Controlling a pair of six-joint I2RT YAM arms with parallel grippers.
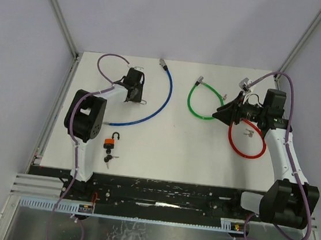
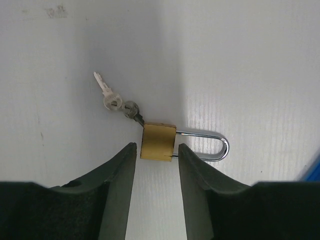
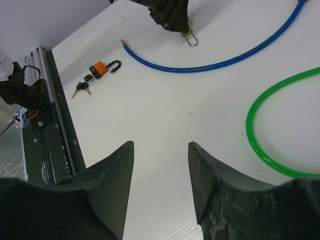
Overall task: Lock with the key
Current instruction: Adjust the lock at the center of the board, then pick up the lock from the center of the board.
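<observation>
A brass padlock (image 2: 158,142) lies flat on the white table, its silver shackle (image 2: 215,146) pointing right. One key (image 2: 132,110) sits at the lock's far end, with a second key (image 2: 107,92) joined to it. My left gripper (image 2: 156,146) is open. Its fingertips (image 2: 129,152) flank the lock's near end with a thin gap on each side. From the top view the left gripper (image 1: 134,89) covers most of the lock. My right gripper (image 1: 222,112) hovers open and empty over bare table, also in the right wrist view (image 3: 161,147).
An orange padlock (image 1: 110,142) with keys (image 1: 108,159) lies near the front left. A blue cable (image 1: 160,99) curves beside the left gripper. A green cable (image 1: 200,101) and a red cable (image 1: 244,146) lie by the right arm, with small keys (image 1: 249,132) there.
</observation>
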